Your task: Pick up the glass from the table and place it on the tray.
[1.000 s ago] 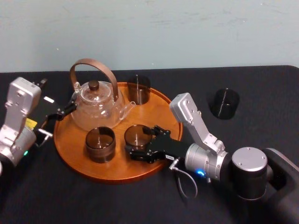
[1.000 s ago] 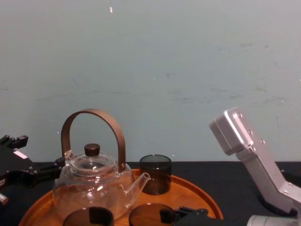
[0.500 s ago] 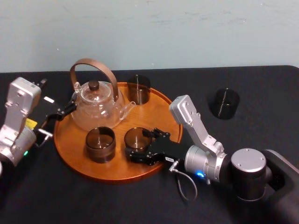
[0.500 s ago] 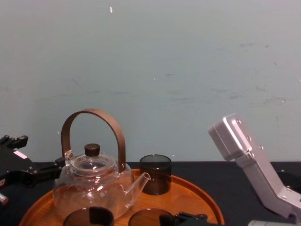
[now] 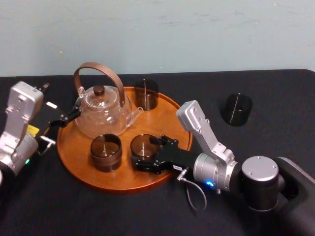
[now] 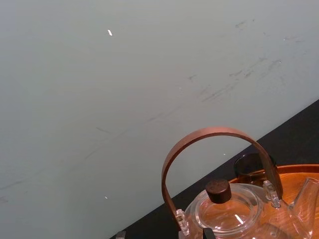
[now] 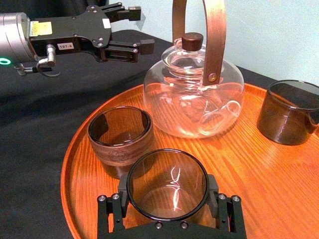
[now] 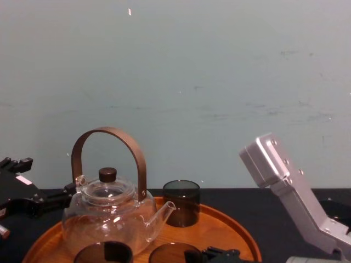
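1. A small white label [image 7: 67, 46] sits on the black body of the left gripper [image 7: 141, 27]; its print is too small to read for certain.
2. The right gripper [image 5: 149, 150] is clamped on the glass [image 7: 167, 185], with a finger against each side. It is over the near part of the tray [image 5: 170, 120]. I cannot tell whether the glass's base touches the wood.
3. The left gripper's jaws are apart and hold nothing. It sits just off the tray's left rim, beside the teapot [image 5: 101, 110].
4. The head view shows a second dark glass [image 5: 236, 109] alone on the table [image 5: 280, 88], well right of the tray. The chest view shows the rear cup [image 8: 181, 203] from the side.
5. The held glass is just beside a brown cup [image 7: 119, 137]. The tray's right part is bare.
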`<state>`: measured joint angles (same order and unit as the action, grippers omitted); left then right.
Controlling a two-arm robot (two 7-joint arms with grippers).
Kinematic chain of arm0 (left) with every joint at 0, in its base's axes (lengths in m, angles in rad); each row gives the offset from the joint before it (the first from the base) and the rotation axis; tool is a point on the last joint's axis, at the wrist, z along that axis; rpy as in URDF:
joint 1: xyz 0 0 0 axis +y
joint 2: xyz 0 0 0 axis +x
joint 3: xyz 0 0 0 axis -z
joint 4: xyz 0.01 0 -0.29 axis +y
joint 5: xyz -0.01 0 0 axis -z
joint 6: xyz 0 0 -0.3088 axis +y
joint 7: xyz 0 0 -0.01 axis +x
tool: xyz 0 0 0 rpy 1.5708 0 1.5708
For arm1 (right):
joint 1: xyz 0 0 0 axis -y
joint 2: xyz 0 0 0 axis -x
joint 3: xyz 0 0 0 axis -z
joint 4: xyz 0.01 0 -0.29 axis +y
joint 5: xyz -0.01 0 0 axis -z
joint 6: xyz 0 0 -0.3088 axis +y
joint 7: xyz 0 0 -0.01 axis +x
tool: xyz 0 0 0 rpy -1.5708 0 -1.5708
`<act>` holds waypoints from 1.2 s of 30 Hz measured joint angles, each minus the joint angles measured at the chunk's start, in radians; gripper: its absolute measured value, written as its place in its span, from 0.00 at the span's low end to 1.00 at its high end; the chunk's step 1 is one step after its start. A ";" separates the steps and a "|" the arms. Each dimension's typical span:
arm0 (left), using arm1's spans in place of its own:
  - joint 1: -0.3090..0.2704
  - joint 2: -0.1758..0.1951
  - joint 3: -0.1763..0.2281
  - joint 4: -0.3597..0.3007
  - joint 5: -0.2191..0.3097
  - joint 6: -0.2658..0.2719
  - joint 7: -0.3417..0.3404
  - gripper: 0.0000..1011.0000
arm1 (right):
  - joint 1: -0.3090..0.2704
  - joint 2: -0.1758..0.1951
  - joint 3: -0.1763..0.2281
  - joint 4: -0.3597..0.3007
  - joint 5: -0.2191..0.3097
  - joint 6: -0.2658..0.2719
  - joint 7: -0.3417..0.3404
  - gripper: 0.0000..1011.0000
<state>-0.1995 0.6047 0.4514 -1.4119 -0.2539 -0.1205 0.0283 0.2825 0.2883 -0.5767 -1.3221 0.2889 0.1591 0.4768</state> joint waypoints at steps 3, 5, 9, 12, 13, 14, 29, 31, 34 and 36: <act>0.000 0.000 0.000 0.000 0.000 0.000 0.000 0.99 | 0.000 0.000 0.000 0.000 0.000 0.000 0.000 0.91; 0.000 0.000 0.000 0.000 0.000 0.000 0.000 0.99 | 0.000 0.000 0.001 0.000 0.000 0.001 0.000 0.91; 0.000 0.000 0.000 0.000 0.000 0.000 0.000 0.99 | -0.002 0.001 0.000 0.001 -0.002 0.005 0.000 0.97; 0.000 0.000 0.000 0.000 0.000 0.000 0.000 0.99 | -0.002 0.001 0.001 0.001 -0.002 0.005 0.000 0.99; 0.000 0.000 0.000 0.000 0.000 0.000 0.000 0.99 | -0.002 0.002 0.001 0.001 -0.002 0.005 0.000 0.99; 0.000 0.000 0.000 0.000 0.000 0.000 0.000 0.99 | -0.002 0.001 0.001 0.001 -0.002 0.005 0.000 0.99; 0.000 0.000 0.000 0.000 0.000 0.000 0.000 0.99 | -0.016 0.018 0.012 -0.036 0.014 0.019 0.001 0.99; 0.000 0.000 0.000 0.000 0.000 0.000 0.000 0.99 | -0.023 0.025 0.016 -0.054 0.014 0.019 -0.004 0.99; 0.000 0.000 0.000 0.000 0.000 0.000 0.000 0.99 | -0.030 0.033 0.020 -0.075 0.013 0.019 -0.012 0.99; 0.000 0.000 0.000 0.000 0.000 0.000 0.000 0.99 | -0.038 0.040 0.024 -0.097 0.008 0.019 -0.020 0.99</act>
<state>-0.1995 0.6047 0.4514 -1.4119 -0.2539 -0.1205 0.0283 0.2445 0.3286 -0.5528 -1.4191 0.2971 0.1785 0.4567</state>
